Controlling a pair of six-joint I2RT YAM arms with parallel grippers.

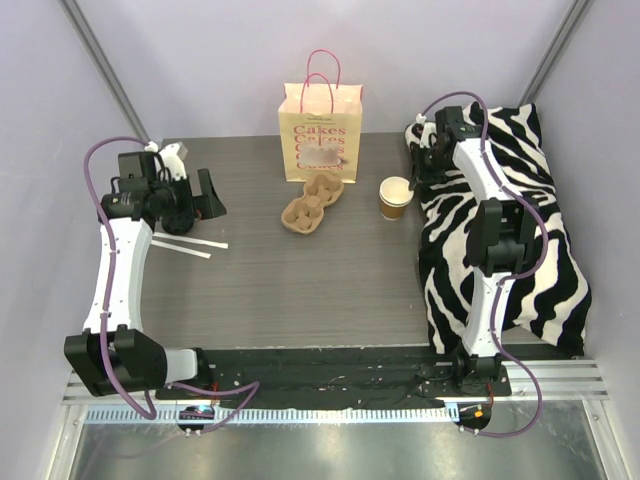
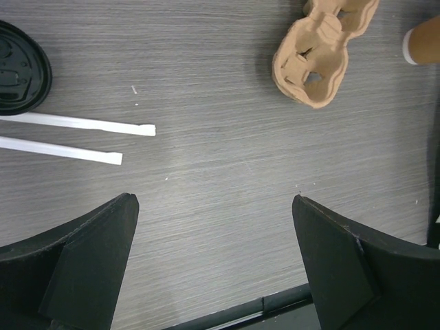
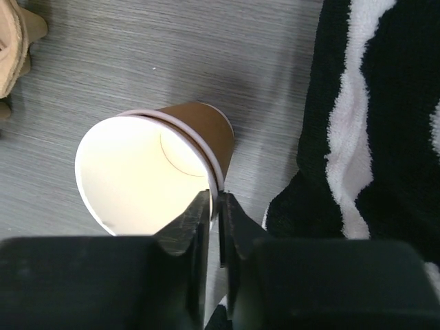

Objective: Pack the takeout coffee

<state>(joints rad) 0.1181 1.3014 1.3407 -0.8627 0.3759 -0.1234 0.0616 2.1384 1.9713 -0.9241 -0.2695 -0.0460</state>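
The right gripper [image 3: 216, 203], jaws nearly together, is pinching the rim of the empty paper cup [image 3: 141, 175] standing right of the cup carrier [image 1: 312, 203] beside the zebra cloth [image 1: 520, 235], and this thin one-wall grip is risking a crushed or tipping cup.

Light was bright, even, soft — shadows faint in top view. Inside of cup [image 3: 148, 172] blew out near white in right wrist view, dim shadow beside it. Close to lens, right gripper [image 3: 214, 206] was dark, blurred. Pale sheen lay on table [image 2: 227, 172] — grain sharp.
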